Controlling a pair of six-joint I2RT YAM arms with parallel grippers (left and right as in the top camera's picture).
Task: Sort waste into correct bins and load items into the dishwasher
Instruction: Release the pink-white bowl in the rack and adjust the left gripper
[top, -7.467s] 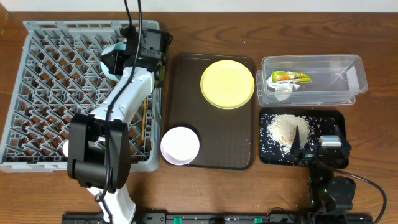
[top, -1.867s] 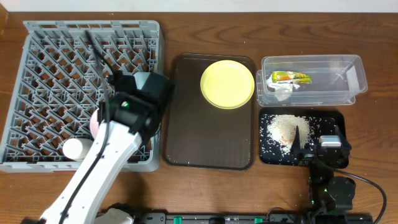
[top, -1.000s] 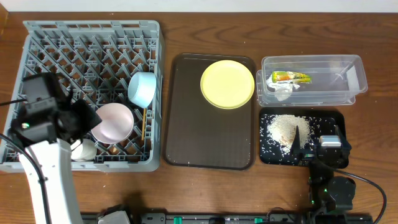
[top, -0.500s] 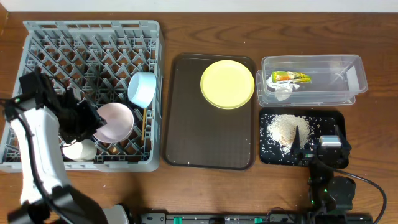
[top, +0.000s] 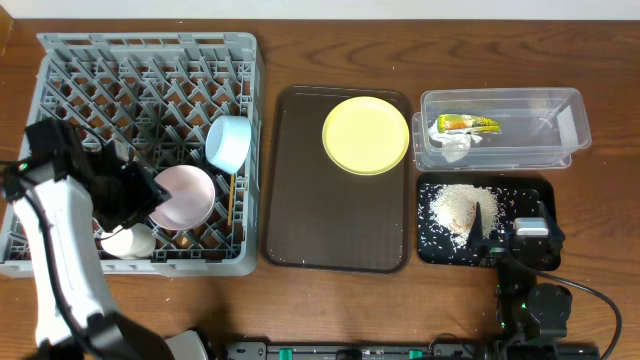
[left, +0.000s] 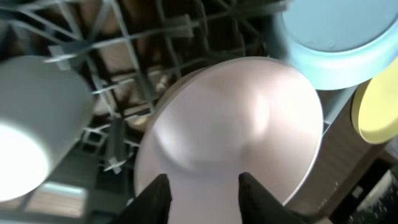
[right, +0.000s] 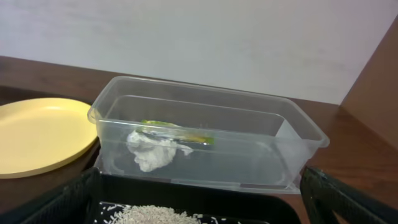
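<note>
Count of what is on the tabletop

One grey dish rack (top: 60, 80) holds two bowls, one pink (top: 185, 196) and one light blue (top: 229, 143), one white cup (top: 130, 240), and one thin wooden stick (top: 230, 200); whether a second lies against it cannot be told. There is one yellow plate (top: 366, 134), one brown tray (top: 330, 220), one clear tub (top: 570, 125) and one black tray (top: 545, 190). The tub holds one snack wrapper (top: 466, 124) and one tissue (top: 455, 146). One heap of crumbs (top: 458, 208) has loose grains too many to count.
</note>
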